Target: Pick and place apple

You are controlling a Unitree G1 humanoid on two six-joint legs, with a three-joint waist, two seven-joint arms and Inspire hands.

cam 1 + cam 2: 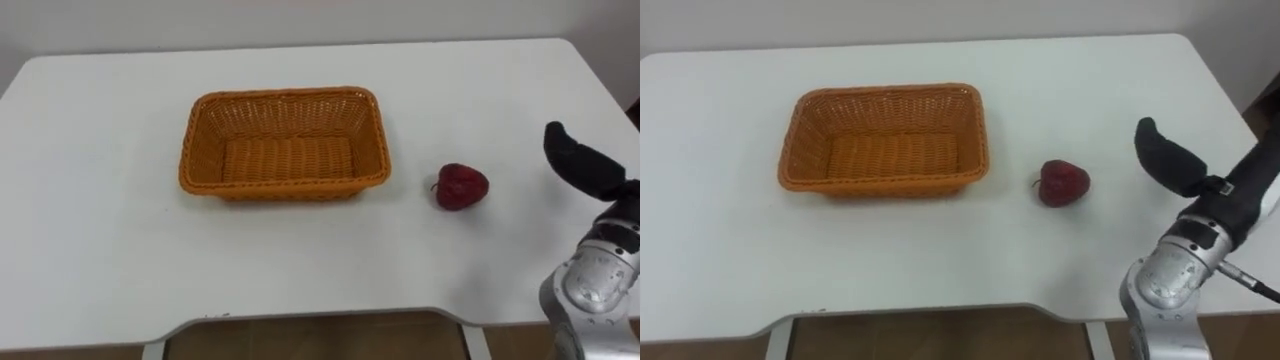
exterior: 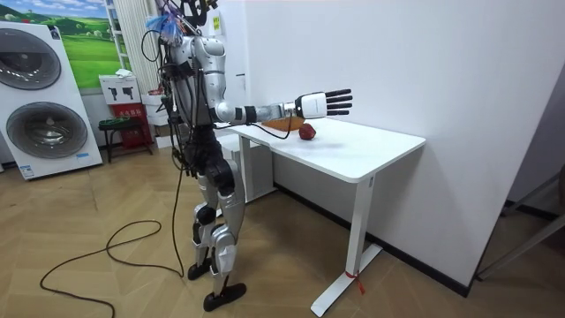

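The red apple (image 1: 461,187) is sitting on the white table (image 1: 100,250), just beside the orange basket (image 1: 285,95) — on the basket's right side, not inside it. The basket is sitting near the middle of the table with its open side up. The robot is standing at the table's edge and reaching its right arm out over the top. Its right hand (image 2: 328,102) is hanging in the air near the apple, on the apple's right, not touching it. Its fingers are sticking out straight and wide apart — the hand is holding nothing.
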